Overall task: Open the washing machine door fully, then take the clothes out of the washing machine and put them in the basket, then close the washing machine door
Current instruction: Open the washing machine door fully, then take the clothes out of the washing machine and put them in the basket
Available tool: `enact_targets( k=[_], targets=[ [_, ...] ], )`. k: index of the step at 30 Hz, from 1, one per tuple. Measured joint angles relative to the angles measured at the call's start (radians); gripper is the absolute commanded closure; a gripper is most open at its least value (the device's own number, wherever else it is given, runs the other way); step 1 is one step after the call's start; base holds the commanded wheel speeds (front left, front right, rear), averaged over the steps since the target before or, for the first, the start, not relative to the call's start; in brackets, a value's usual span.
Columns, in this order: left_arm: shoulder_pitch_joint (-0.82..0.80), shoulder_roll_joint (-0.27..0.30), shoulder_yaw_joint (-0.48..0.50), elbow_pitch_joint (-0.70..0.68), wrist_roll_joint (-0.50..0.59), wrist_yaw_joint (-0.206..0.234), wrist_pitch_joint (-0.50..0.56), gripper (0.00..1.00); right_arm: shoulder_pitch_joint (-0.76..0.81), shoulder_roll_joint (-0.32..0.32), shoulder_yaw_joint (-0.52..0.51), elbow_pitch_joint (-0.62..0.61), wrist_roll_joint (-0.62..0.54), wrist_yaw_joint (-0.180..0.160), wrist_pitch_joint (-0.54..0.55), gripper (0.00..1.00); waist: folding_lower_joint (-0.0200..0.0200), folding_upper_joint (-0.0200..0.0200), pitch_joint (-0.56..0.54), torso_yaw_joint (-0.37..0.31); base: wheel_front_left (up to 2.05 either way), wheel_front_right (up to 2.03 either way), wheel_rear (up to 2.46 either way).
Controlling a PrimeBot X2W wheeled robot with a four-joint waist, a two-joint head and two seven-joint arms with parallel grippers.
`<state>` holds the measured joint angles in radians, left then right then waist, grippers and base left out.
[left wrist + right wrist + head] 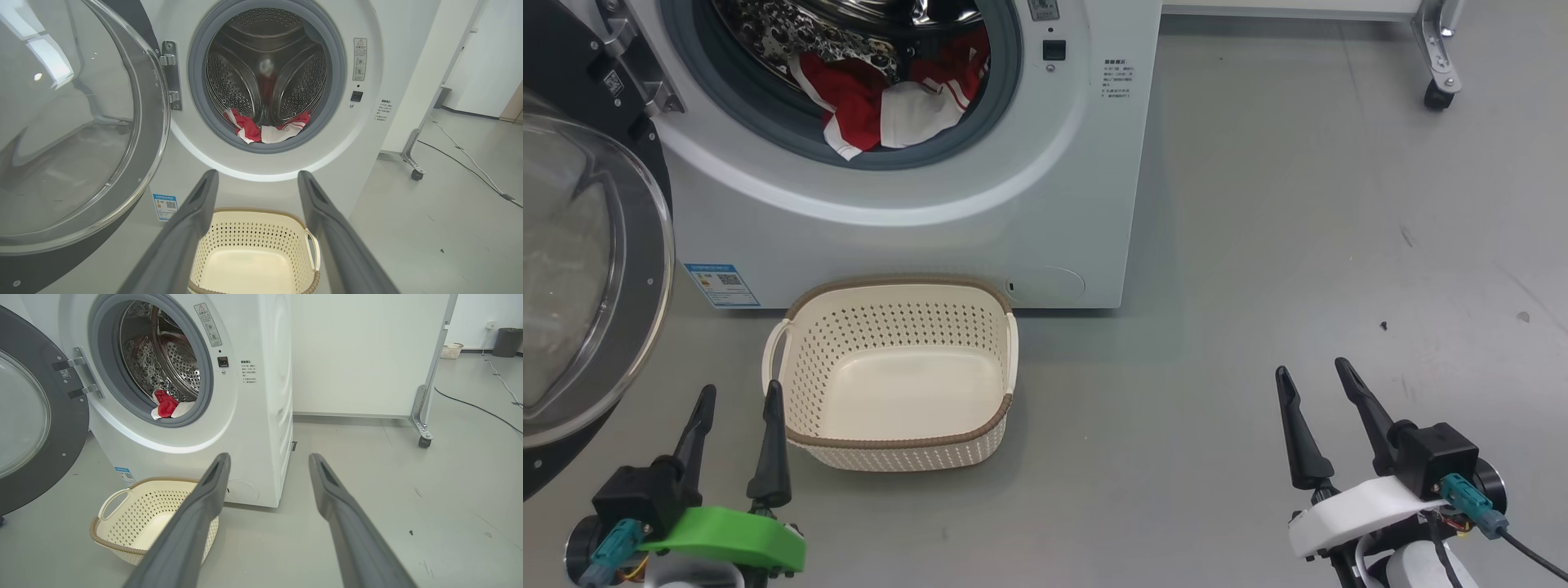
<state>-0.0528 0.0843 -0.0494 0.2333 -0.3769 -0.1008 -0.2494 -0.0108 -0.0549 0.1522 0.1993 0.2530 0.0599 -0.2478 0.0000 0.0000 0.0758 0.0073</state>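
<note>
Washer (915,237) opening unblocked; clothes (874,106) heaped low at its front lip. Door (596,269) hangs wide open on the left, its glass bulging out over the floor (1258,269). Basket (898,445) sits just beside the washer's base, top open. Bare floor to the right.

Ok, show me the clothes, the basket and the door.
clothes (854,102): head view, on the red fabric.
basket (898,327): head view, on its far perforated wall.
door (73,122): left wrist view, on the glass bowl.
</note>
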Motion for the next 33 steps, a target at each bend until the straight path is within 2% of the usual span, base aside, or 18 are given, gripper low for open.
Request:
enact_targets(
  k=[18,33],
  targets=[
    [0.000,0.000,-0.022,-0.016,-0.010,-0.009,0.000,0.00,0.000,0.005,0.000,0.001,0.000,0.000,0.000,0.00,0.0000,0.0000,0.010,0.001,0.03,-0.07,0.04],
    [0.000,0.001,-0.021,-0.020,-0.020,-0.011,0.000,0.00,-0.001,0.006,-0.001,0.004,0.000,0.000,0.000,0.00,0.0000,0.0000,0.021,0.008,0.49,-0.65,0.16]
  ],
)
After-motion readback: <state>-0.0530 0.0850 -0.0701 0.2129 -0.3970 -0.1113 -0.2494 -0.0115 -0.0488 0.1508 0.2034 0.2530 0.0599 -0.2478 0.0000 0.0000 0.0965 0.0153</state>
